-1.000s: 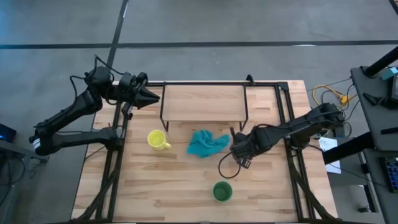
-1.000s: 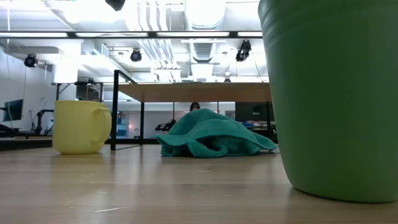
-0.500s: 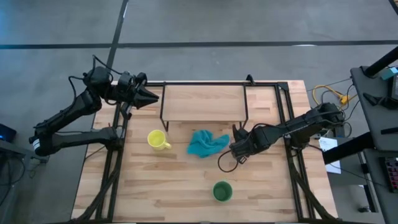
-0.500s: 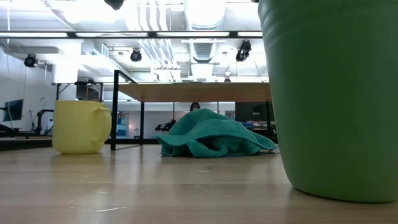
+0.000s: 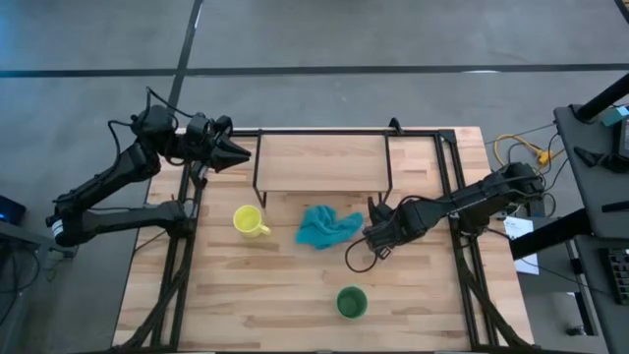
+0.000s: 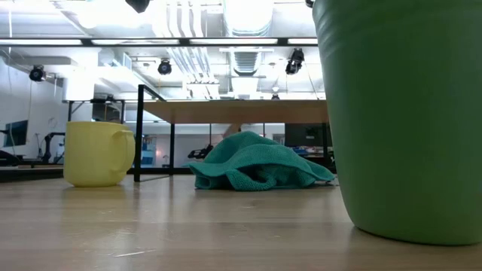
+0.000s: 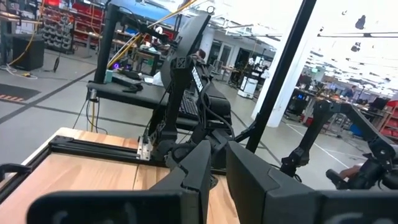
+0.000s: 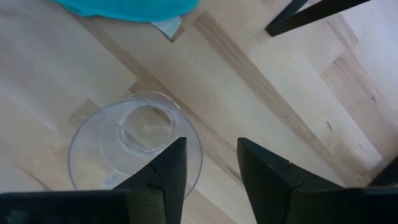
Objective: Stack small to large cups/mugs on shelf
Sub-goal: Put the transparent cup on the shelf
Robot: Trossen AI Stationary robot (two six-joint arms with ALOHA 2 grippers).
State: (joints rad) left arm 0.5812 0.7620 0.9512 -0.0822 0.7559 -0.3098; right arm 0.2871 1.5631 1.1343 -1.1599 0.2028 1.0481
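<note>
Only the right wrist view shows the small clear glass cup [image 8: 134,149]: it stands upright on the table [image 8: 261,93], seen from above as a transparent ring with a thick round base, and the right gripper [image 8: 211,165] hangs over it. One dark finger [image 8: 165,171] overlaps the cup's rim and the other sits just outside it, with a gap between them; they close on nothing. From above, the right gripper [image 5: 377,236] lies just beside the teal cloth [image 5: 324,226], and the glass itself cannot be made out there.

The high view alone gives the whole layout. The yellow mug [image 5: 248,220] stands in front of the shelf [image 5: 319,162], toward its left end, with its handle turned toward the cloth. The green cup [image 5: 351,301] stands apart near the table's front edge, its mouth up. The shelf top is light wood on thin black legs.

The low view shows the green cup [image 6: 403,113] so close that its top and right side are cut off. Beyond it sit the yellow mug [image 6: 94,153], the crumpled cloth [image 6: 260,164] and the shelf [image 6: 241,111] seen edge-on.

The left gripper [image 5: 236,152] waits off the shelf's left end. In its wrist view the fingers [image 7: 196,171] stand a narrow gap apart, holding nothing.
</note>
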